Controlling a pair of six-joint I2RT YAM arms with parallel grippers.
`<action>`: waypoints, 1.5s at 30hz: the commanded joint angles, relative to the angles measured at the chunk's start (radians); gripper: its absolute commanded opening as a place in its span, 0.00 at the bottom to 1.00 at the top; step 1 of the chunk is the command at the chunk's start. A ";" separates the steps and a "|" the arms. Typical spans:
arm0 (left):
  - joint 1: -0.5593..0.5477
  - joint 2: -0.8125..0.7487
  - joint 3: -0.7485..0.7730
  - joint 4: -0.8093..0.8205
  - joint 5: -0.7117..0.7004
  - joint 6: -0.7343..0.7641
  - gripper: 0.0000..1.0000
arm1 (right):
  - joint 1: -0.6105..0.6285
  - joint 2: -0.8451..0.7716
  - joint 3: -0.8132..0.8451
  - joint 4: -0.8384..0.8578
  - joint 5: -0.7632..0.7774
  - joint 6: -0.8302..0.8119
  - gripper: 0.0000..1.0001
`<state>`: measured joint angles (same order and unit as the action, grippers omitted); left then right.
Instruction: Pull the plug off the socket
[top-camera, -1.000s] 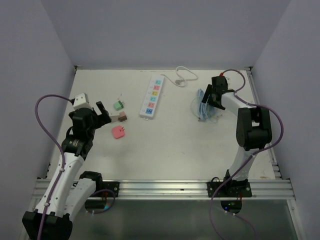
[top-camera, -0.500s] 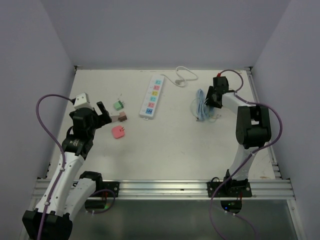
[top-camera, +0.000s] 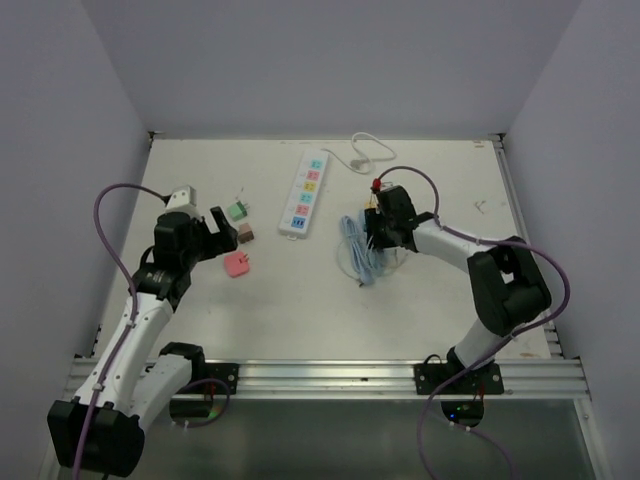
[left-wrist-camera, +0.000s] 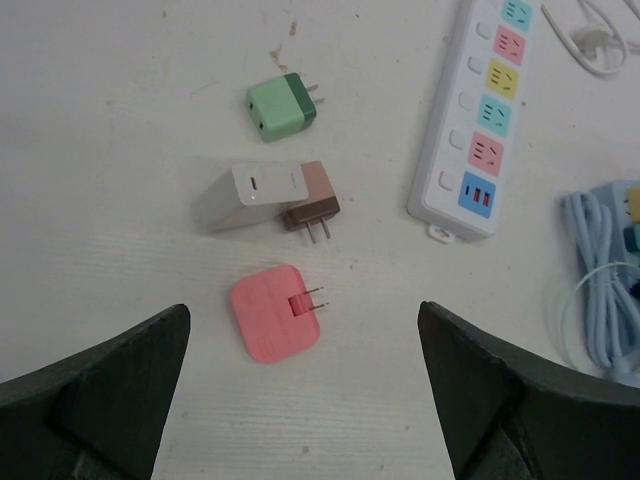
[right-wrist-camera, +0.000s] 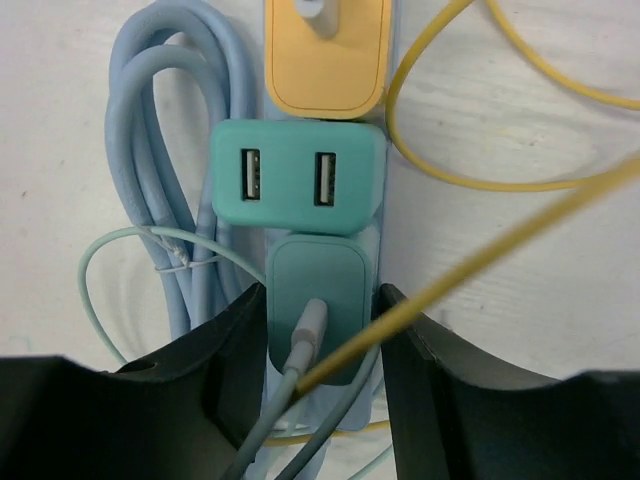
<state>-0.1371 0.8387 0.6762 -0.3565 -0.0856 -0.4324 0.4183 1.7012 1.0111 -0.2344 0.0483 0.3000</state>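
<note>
The socket is a light blue power strip (right-wrist-camera: 351, 411) with its coiled blue cable (right-wrist-camera: 160, 150) lying beside it. A teal plug (right-wrist-camera: 330, 275) with a pale cord sits in the strip's near end. My right gripper (right-wrist-camera: 320, 300) is shut on that plug, one finger pressed on each side. In the top view the right gripper (top-camera: 378, 228) is near the table's middle, over the blue strip (top-camera: 360, 250). My left gripper (left-wrist-camera: 303, 310) hangs open above a loose pink plug (left-wrist-camera: 275, 312) without touching it.
A teal USB adapter (right-wrist-camera: 298, 170) and an orange plug (right-wrist-camera: 325, 50) fill the strip's other outlets. A yellow cable (right-wrist-camera: 500, 170) crosses the right jaws. A white power strip (top-camera: 305, 193), a green plug (left-wrist-camera: 282, 108) and a white-and-brown plug (left-wrist-camera: 270, 195) lie near the left arm.
The right gripper closed on the teal plug and moved left toward the table's middle, dragging the blue strip and cable along. The left arm shifted slightly to the right.
</note>
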 joint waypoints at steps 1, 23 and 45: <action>-0.006 0.019 -0.010 0.050 0.165 -0.043 1.00 | 0.097 -0.083 -0.063 0.024 -0.136 -0.012 0.07; -0.384 0.298 -0.061 0.327 0.181 -0.336 1.00 | 0.316 -0.431 -0.325 0.018 -0.073 0.054 0.33; -0.601 0.657 0.042 0.470 0.090 -0.425 0.88 | 0.316 -0.629 -0.135 -0.325 0.223 0.220 0.73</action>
<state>-0.7227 1.4887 0.7105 0.0517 0.0395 -0.8314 0.7376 1.1053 0.8028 -0.4953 0.1932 0.4709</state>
